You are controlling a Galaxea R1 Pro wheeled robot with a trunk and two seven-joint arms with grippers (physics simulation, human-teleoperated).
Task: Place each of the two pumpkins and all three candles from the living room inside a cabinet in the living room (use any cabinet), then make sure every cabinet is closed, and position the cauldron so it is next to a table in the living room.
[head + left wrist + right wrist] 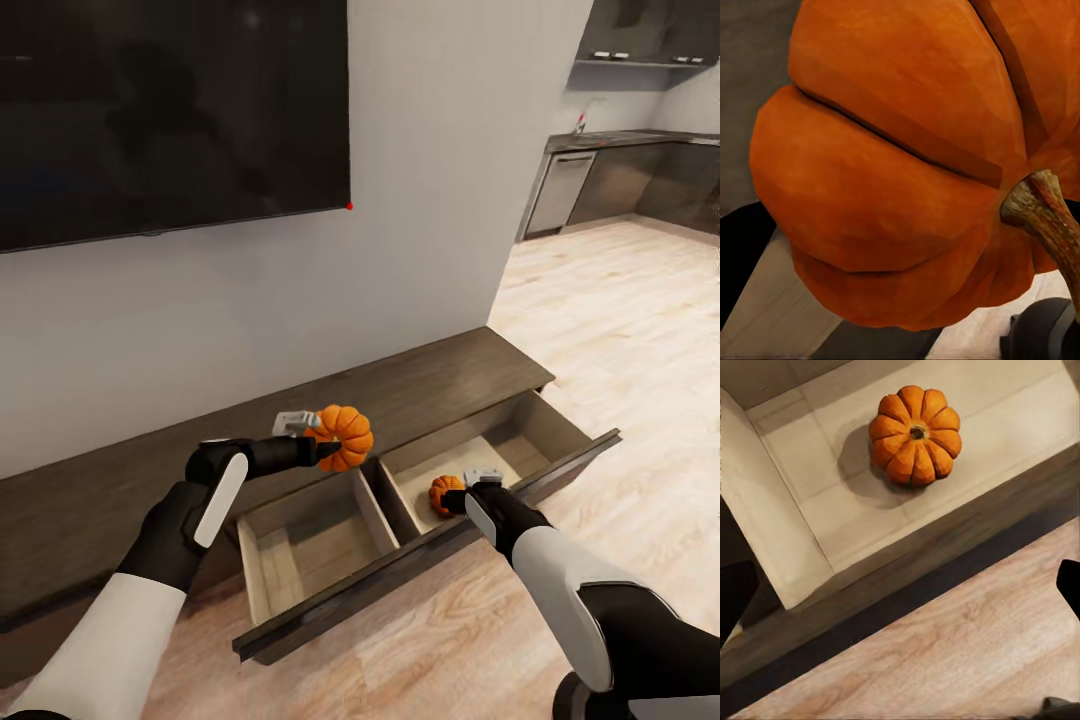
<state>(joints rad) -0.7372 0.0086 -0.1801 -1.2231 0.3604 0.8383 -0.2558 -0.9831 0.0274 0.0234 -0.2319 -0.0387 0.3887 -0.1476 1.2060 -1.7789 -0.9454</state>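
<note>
First pumpkin point(345, 437) carried in left claw point(318, 447), hanging above the back edge of the left drawer compartment point(310, 545), just over the cabinet top point(420, 390). Clenched on the pumpkin, to judge by how it rides at the arm's end with nothing under it (fingers themselves largely hidden behind the fruit, so grip surface unconfirmed). Close up from left wrist: ribbed orange skin point(892, 172) filling the frame, brown stem point(1042, 217) curving away at the side; held side-on rather than stem-up, probably for a lowering drop into the compartment below.

Second pumpkin point(915, 433) already down on the pale liner of the right compartment point(470, 455), stem up, sitting free near the front wall and the divider. Right claw point(478, 490) poised above the drawer's dark front rail point(907, 585); nothing seen between its fingers, yet jaw spread not readable from either view, so open or closed cannot be told.

Drawer point(430, 555) pulled well out over the plank floor point(620, 340), two pale-lined bays side by side; left bay bare, likely the target for the carried fruit. Black TV point(170, 110) on the wall above. Kitchen units point(630, 180) far off at right.

Writing, brands, labels: none legible anywhere; a small red dot at the TV's lower corner, no text.

Candles and cauldron yet to be dealt with; drawer to be shut afterwards.
</note>
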